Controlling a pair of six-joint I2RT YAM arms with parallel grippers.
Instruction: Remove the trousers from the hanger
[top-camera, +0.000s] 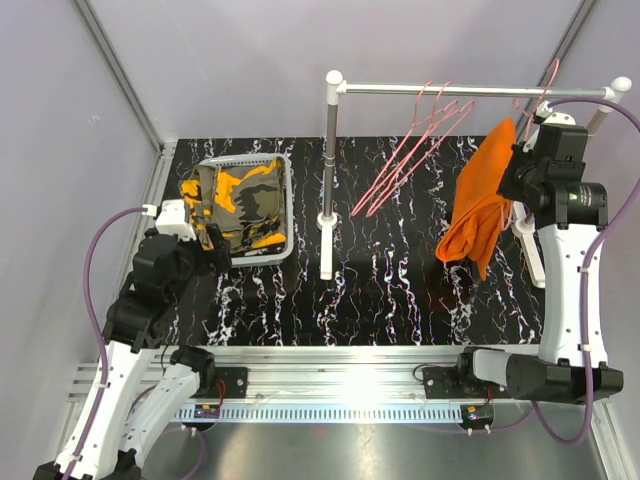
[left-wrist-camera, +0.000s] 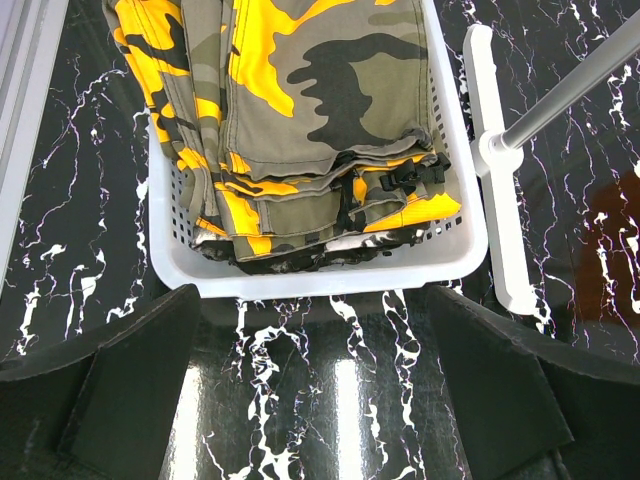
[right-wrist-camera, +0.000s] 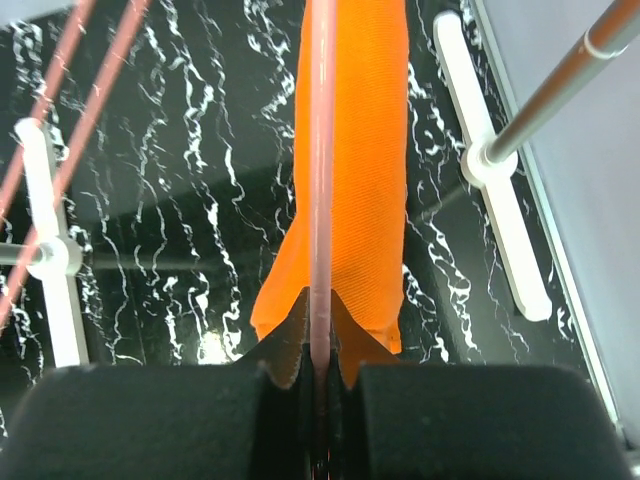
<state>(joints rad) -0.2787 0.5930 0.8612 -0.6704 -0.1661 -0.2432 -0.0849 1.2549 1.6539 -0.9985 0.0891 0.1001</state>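
The bright orange trousers (top-camera: 482, 200) hang over a pink hanger (right-wrist-camera: 321, 150) on the rail at the right. My right gripper (right-wrist-camera: 321, 355) is shut on the hanger's pink bar, with the orange trousers (right-wrist-camera: 365, 150) draped below it. The camouflage trousers (left-wrist-camera: 300, 110) lie folded in the white basket (left-wrist-camera: 330, 275), on top of a black and white garment (left-wrist-camera: 285, 262) whose edge shows beneath. My left gripper (left-wrist-camera: 315, 400) is open and empty, well above the table just in front of the basket, as the top view (top-camera: 195, 262) also shows.
Several empty pink hangers (top-camera: 415, 150) hang on the rail (top-camera: 470, 90). The rack's post (top-camera: 328, 180) and white foot (left-wrist-camera: 495, 170) stand right of the basket (top-camera: 285, 205). Another foot (right-wrist-camera: 495, 170) lies by the right wall.
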